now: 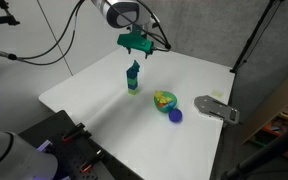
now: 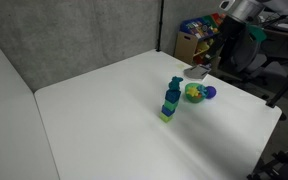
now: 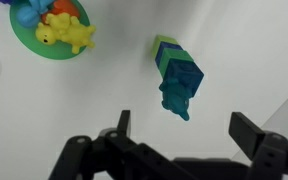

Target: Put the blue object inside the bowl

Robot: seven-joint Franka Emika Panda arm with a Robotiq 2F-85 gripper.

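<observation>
The fingers [image 1: 136, 44] hang wide open above the white worktop [image 1: 104, 110] and hold nothing. The blue object [image 3: 176, 98] is directly below them, between the two tips in the wrist view, and it is not yet touched. It stands on top of a small tower, on a blue cube [image 3: 186, 72] that rests on a green block [image 3: 166, 47]. The bowl [image 1: 164, 99] is on the worktop to one side of the fingers, well apart from the tower.

I think the main danger is the tower. If the fingers come down a little off centre, one tip can push the pieces and all of them fall. If they close too low, the blue cube may come up too. The pointed top gives little flat area, so the piece may slip. The bowl already holds yellow toys [image 3: 66, 32], so the free place is small, and a dark blue ball [image 1: 176, 115] lies just beside it.

The worktop is smooth and plain; a grey metal piece [image 1: 216, 108] lies beyond the bowl. Around it are grey walls, black cables [image 1: 44, 40] and a cluttered shelf [image 2: 196, 32]
</observation>
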